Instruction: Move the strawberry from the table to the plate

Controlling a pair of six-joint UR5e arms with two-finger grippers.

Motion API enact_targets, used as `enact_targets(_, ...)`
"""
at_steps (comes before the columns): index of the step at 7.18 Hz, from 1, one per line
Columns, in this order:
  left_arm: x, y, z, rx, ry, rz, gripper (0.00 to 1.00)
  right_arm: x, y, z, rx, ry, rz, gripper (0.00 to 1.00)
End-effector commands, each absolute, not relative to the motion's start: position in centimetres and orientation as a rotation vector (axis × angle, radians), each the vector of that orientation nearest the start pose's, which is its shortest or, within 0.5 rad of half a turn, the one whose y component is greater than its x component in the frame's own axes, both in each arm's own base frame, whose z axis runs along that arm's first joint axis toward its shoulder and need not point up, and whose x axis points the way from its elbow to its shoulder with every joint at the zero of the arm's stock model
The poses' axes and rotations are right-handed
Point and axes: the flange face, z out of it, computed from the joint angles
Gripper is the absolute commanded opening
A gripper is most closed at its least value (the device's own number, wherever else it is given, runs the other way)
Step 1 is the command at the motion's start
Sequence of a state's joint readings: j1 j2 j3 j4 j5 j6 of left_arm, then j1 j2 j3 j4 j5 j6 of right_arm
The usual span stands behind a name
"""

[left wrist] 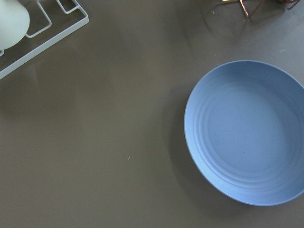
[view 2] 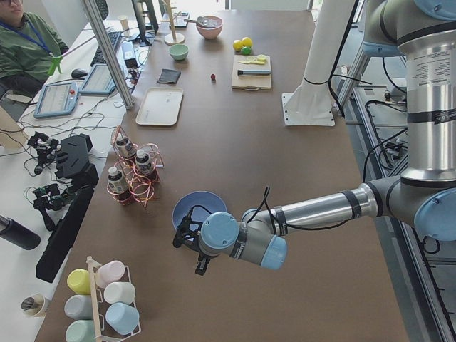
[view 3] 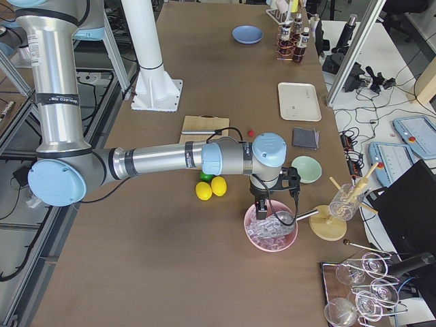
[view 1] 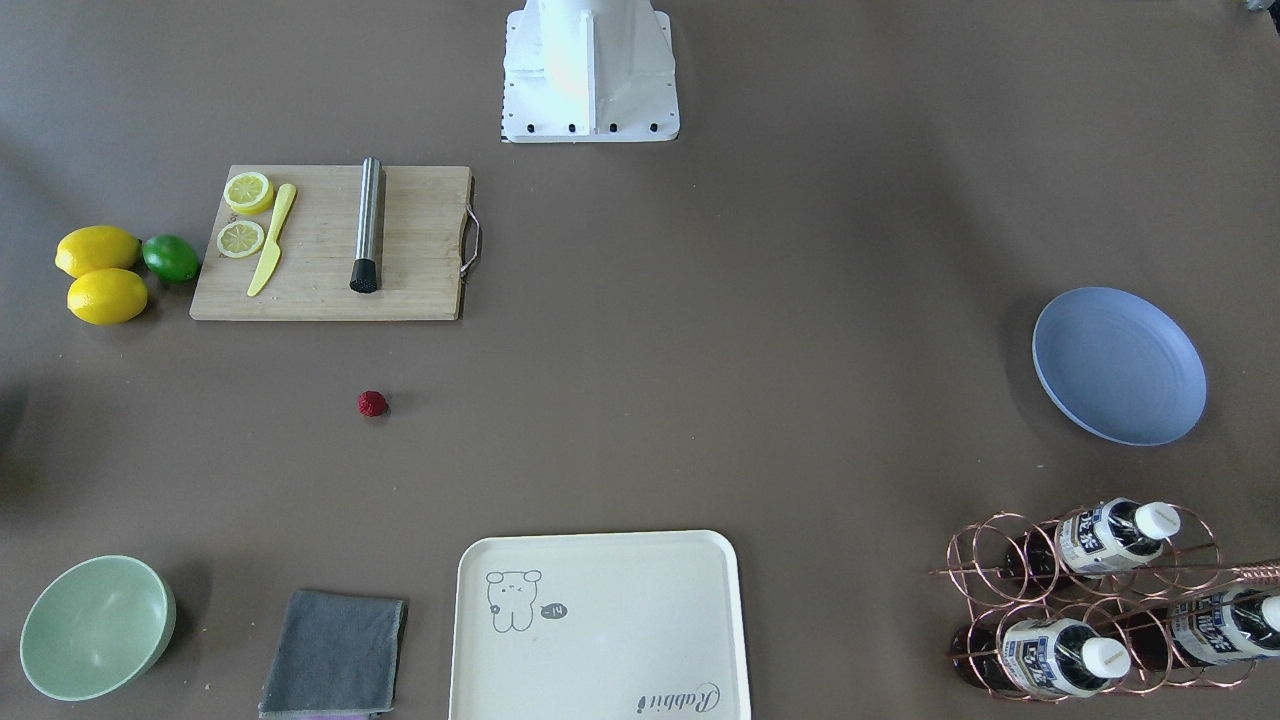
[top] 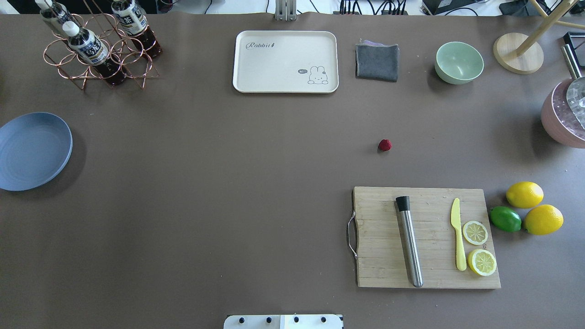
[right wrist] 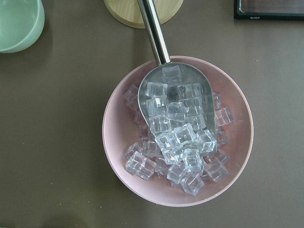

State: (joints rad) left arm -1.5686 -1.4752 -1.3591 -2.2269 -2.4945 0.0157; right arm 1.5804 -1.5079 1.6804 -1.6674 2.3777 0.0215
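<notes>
dark-red strawberry (top: 385, 145): where is it against the cutting board (top: 427, 237)? my partner asks.

on the bare table (top: 228, 183), i answer, near the cutting board's far long edge, the side away from the robot's base (top: 283, 321). it lies apart from the board, and nothing holds it.

and the plate (top: 32, 151)?

well apart from the cutting board, across the table on the robot's left, with nothing in it.

the arms?

the right gripper (view 3: 263, 212) hangs past the cutting board's end where the lemons (top: 524, 194) lie, over a pink bowl (right wrist: 240, 114) of ice. the left gripper (view 2: 184, 235) is far from the cutting board, just beside the plate. only the side cameras catch them, but each pair of fingers is apart.

which step, then?

the very start, i judge: the reach for the berry is not yet begun. the right arm is nearer, so i would bring it past the cutting board, keep its fingers spread and come straight down over the berry. it is small and roundish, so an off-centre pinch may roll it. after that comes a long carry to the plate.
</notes>
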Motion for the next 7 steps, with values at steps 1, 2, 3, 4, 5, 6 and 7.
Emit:
enact_targets(1,-1.6,-48.8,72.2,0.279,0.941,0.147,0.98,6.6,-51.7,58.0,0.068,-0.807,-0.002,1.00)
enact_targets(2,-0.7,-49.5,71.8,0.273,0.951,0.128,0.98,6.6,-51.7,58.0,0.068,-0.807,-0.002,1.00)
enact_targets(3,1.9,-50.2,71.7,0.263,0.954,0.140,0.98,6.6,-51.7,58.0,0.067,-0.805,0.000,1.00)
enact_targets(4,4.7,-50.4,72.2,0.275,0.930,0.136,0.98,6.6,-51.7,58.0,0.067,-0.805,0.000,1.00)
enact_targets(5,6.9,-50.2,72.5,0.286,0.928,0.130,0.98,6.6,-51.7,58.1,0.066,-0.804,0.000,1.00)
enact_targets(6,7.9,-49.9,73.2,0.283,0.918,0.140,0.98,6.6,-51.7,58.1,0.065,-0.805,0.000,1.00)
enact_targets(7,8.7,-49.8,73.6,0.269,0.917,0.152,0.98,6.6,-51.7,58.1,0.066,-0.804,0.000,1.00)
